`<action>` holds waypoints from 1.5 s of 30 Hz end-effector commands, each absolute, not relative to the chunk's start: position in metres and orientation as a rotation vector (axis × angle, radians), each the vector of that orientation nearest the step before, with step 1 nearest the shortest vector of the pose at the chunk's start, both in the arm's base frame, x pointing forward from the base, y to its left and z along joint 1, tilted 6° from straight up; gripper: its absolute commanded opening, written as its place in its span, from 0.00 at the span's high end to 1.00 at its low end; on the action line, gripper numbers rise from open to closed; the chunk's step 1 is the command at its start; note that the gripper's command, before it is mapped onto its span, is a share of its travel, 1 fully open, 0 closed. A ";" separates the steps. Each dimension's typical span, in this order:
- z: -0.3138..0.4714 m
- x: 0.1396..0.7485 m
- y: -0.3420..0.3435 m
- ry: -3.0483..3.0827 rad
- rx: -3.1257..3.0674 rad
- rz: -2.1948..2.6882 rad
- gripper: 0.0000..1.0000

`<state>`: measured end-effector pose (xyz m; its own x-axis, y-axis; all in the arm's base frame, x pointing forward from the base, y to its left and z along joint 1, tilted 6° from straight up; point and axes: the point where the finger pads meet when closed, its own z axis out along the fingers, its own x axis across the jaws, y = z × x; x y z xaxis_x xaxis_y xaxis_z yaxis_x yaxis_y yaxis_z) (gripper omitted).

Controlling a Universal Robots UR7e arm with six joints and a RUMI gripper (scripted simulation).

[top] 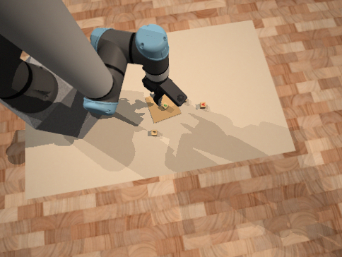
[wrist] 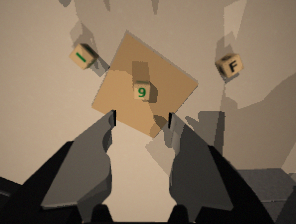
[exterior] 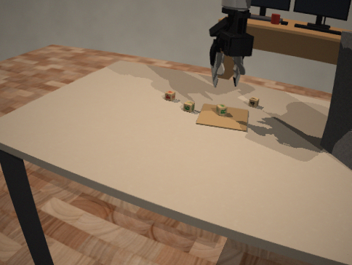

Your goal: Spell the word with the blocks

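On the worktop (exterior: 109, 145), from left in the exterior view: red-lettered block (exterior: 169, 95), then green-marked block (exterior: 188, 106) just off the mat's corner, then green "9" block (exterior: 222, 109) on the tan mat (exterior: 233, 120), then "F" block (exterior: 254, 102) beyond the mat's right edge. High above the mat: tool (exterior: 226, 81), partly closed, gripping nothing.

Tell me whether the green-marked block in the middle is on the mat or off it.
On the mat. The block sits inside the brown mat, away from its edges; the gripper hangs above it, holding nothing.
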<state>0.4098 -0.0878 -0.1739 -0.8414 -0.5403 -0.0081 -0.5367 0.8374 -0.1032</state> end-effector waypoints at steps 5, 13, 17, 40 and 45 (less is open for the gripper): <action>-0.174 0.410 -0.088 2.976 -0.868 -0.151 0.63; -0.178 0.411 -0.088 2.983 -0.843 -0.151 0.63; -0.181 0.411 -0.088 2.983 -0.840 -0.151 0.63; -0.212 0.414 -0.090 2.983 -0.840 -0.151 0.63; -0.219 0.414 -0.091 2.983 -0.840 -0.151 0.63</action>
<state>0.4134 -0.0902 -0.2147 -0.8527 -0.5222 -0.0097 -0.5186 0.8488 -0.1030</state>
